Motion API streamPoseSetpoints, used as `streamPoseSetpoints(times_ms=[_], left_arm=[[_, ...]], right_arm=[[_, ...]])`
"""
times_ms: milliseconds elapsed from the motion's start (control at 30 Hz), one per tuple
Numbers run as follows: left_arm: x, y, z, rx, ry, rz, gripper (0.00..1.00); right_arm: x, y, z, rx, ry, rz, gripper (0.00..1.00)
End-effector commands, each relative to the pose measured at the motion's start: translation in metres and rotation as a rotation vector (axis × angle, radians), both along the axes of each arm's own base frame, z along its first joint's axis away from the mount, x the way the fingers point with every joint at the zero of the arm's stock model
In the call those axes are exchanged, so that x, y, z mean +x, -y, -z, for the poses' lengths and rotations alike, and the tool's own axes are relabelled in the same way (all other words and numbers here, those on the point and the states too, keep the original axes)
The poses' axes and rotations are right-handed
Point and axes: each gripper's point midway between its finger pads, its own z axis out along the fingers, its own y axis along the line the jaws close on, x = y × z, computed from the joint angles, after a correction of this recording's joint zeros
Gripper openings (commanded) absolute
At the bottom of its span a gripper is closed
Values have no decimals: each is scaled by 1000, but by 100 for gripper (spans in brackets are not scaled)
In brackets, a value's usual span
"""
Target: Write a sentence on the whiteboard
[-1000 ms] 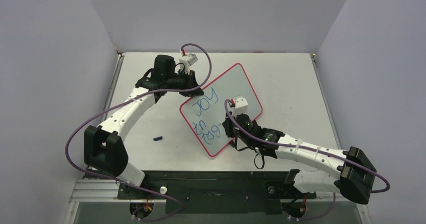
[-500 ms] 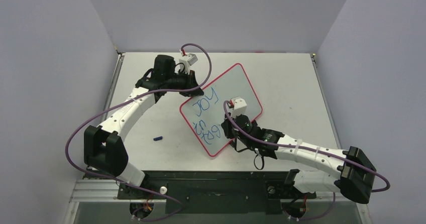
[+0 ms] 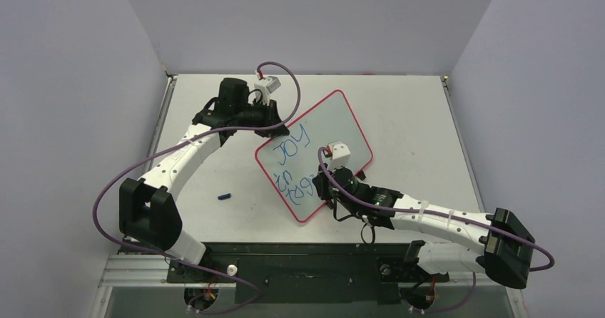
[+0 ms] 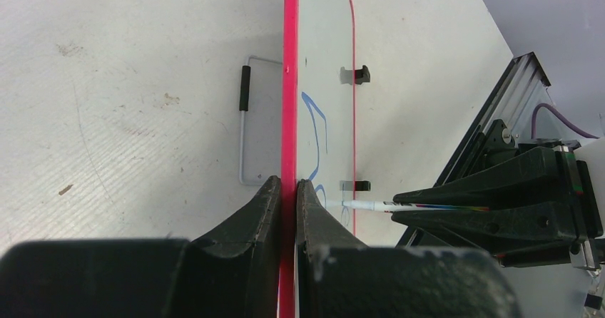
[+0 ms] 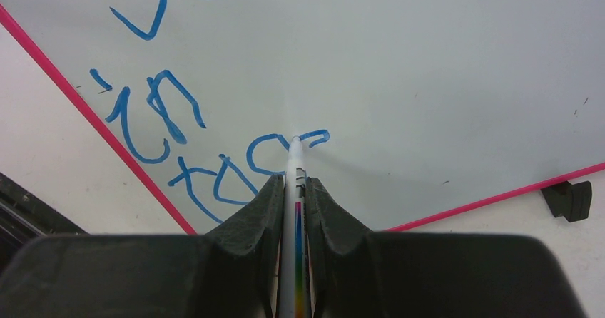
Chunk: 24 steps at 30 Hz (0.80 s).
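Note:
The whiteboard (image 3: 335, 129), glossy white with a thin red-pink frame, stands tilted in the middle of the table, with blue handwriting on its lower left part. My left gripper (image 3: 275, 127) is shut on the board's upper left edge; the left wrist view shows the red frame (image 4: 290, 83) pinched between the jaws of the left gripper (image 4: 289, 186). My right gripper (image 3: 322, 183) is shut on a white marker (image 5: 295, 182) with a rainbow stripe. The marker tip touches the board (image 5: 428, 68) at the end of a blue stroke. The marker also shows in the left wrist view (image 4: 371, 206).
A small blue marker cap (image 3: 225, 197) lies on the table left of the board. The board's black feet (image 5: 568, 198) rest on the table. A wire stand (image 4: 246, 129) shows behind the board. Grey walls close in the table on three sides.
My right gripper with the marker has moved slightly down and left along the board, lengthening the blue writing. The left arm and the board have stayed still.

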Motion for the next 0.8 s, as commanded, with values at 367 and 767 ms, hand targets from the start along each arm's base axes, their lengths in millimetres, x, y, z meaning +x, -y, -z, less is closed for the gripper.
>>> streamPoseSetpoints(times_ms=[367,767], left_arm=[[11,1,-20,-5,116,8,0],[11,1,-18,-2,113,8,0]], right_arm=[[-6,26,23,-39,-19,67,0],[17,36,-12,-71,54,130,0]])
